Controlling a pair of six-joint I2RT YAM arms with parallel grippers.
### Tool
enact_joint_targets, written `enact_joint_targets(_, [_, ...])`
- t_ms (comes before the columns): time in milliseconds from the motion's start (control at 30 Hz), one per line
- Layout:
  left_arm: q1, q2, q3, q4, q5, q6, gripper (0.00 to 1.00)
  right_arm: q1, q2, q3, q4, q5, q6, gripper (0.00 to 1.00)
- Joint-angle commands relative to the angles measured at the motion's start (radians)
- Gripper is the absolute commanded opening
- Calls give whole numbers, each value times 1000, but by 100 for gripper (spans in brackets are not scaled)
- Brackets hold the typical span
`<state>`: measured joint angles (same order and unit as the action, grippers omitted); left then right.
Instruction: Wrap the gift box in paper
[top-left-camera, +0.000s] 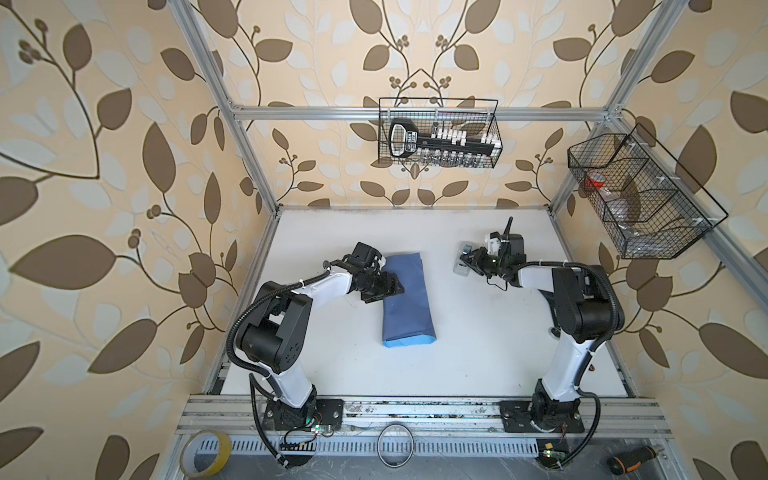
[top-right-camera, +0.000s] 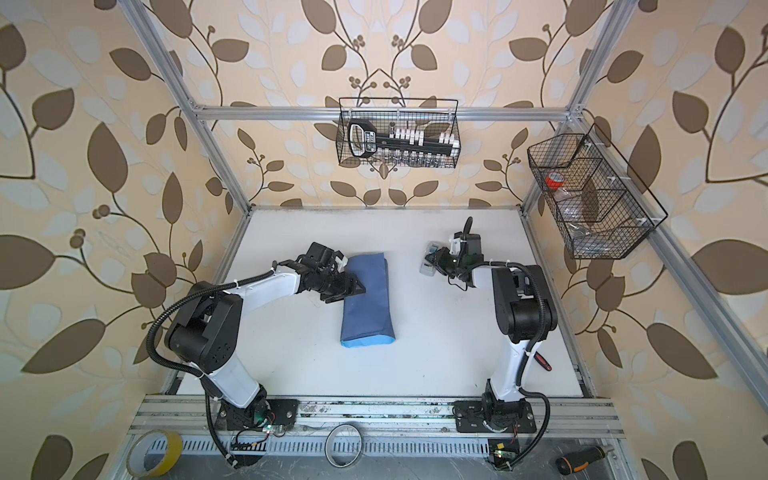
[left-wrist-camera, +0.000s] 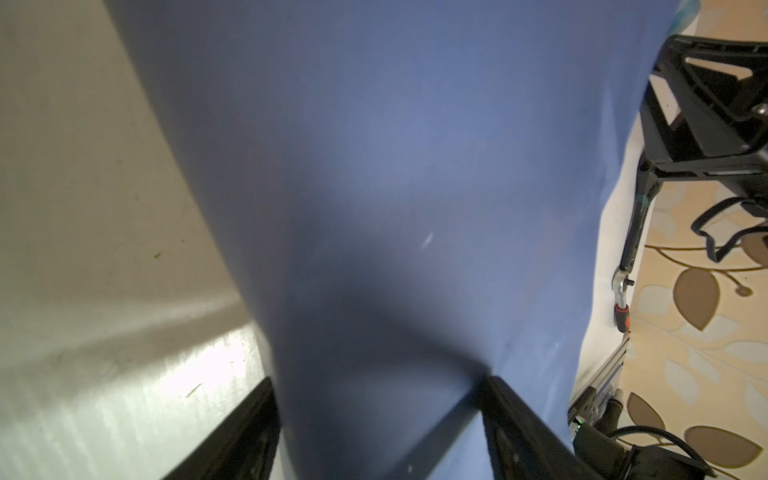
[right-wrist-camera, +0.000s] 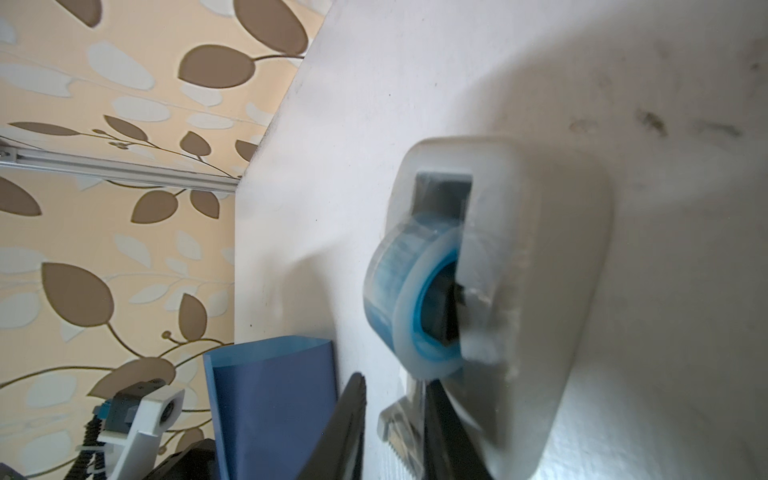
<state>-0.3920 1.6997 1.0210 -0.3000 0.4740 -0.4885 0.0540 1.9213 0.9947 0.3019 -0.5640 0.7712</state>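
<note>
The paper lies folded into a long slate-blue bundle mid-table, its light blue side showing at the near end. The gift box is hidden. My left gripper rests on the bundle's left edge with jaws wide apart; in the left wrist view the paper fills the space between the fingers. My right gripper is at the grey tape dispenser, fingers narrowly apart either side of its cutter tab, a gap still showing.
Wire baskets hang on the back wall and the right rail. A yellow tape roll, a ring and a screwdriver lie in front of the arm bases. A red-handled tool lies by the right arm.
</note>
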Motion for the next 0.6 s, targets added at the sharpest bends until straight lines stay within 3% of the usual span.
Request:
enact_joint_targets(0, [-2,52,-41,-46,-86,17,76,0,15,-18,29,-31,18,23])
enact_joint_targets(433, [-2,55,-41,-46,-86,17,76,-5,0,-31,65,-55,47,0])
enact_joint_targets(567, [-2,60,-41,-44,-86,17,76,-9,-15,-42,120,-88,99,0])
